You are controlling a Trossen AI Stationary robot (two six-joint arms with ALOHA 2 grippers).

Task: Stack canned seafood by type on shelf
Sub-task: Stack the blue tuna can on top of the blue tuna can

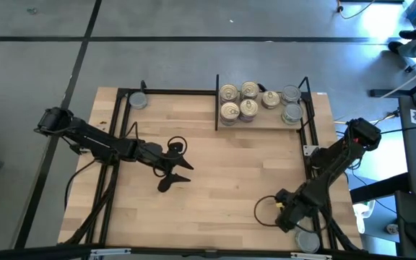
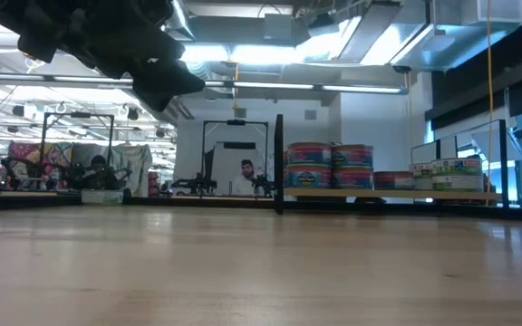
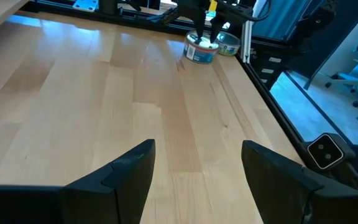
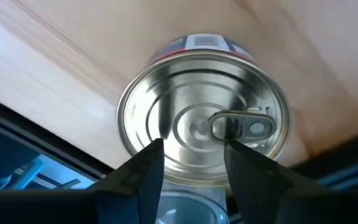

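Note:
Several tins stand on the shelf [image 1: 266, 124] right of its black divider [image 1: 217, 101]: gold-lidded ones [image 1: 238, 101] to the left, grey-lidded ones [image 1: 291, 103] to the right. In the low view some are stacked two high [image 2: 331, 165]. My right gripper [image 1: 287, 213] is near the table's near right corner, fingers closed on a gold pull-tab tin [image 4: 201, 127] that stands on the table. A second tin [image 3: 230, 43] sits beside it. A lone grey-lidded tin [image 1: 138, 100] stands at the far left corner. My left gripper [image 1: 175, 170] hangs open above the table's middle, touching nothing. My right gripper comes from above, pointing down, with both fingers [image 4: 135, 177] over the lid's rim [image 4: 166, 168] of the pull-tab tin. The tin stands upright on the table.
Thin black bars [image 1: 309, 137] frame the tabletop, and one runs close beside the right gripper's tin. A grey-lidded tin [image 1: 308, 242] lies at the near right edge. Bare wood [image 1: 222, 188] stretches between the two arms. People sit in the room beyond the table [image 2: 247, 172].

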